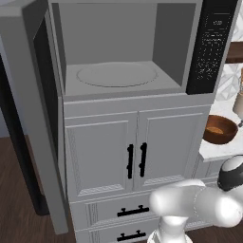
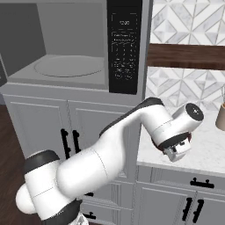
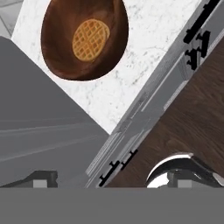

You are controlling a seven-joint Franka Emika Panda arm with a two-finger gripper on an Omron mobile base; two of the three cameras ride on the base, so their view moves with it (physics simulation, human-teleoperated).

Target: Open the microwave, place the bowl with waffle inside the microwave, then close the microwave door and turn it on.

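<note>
The microwave (image 1: 118, 47) stands open, its grey cavity and round turntable (image 1: 116, 74) bare. The microwave door (image 1: 33, 118) is swung wide to the left. The reddish-brown bowl with waffle (image 1: 220, 129) sits on the white marble counter (image 1: 216, 151) to the right of the microwave. In the hand view the bowl (image 3: 61, 48) lies ahead at the upper left, with the golden waffle (image 3: 90, 39) inside it. My gripper (image 3: 113, 180) hovers above the counter's front edge, short of the bowl. It is open, with nothing between its fingertips (image 3: 43, 179).
A black keypad panel (image 1: 209, 47) runs down the microwave's right side. Grey cabinet doors (image 1: 102, 156) with black handles and drawers sit below. A pale jar (image 2: 221, 115) stands at the counter's back right. A dark wooden shelf (image 2: 184, 57) hangs above the counter.
</note>
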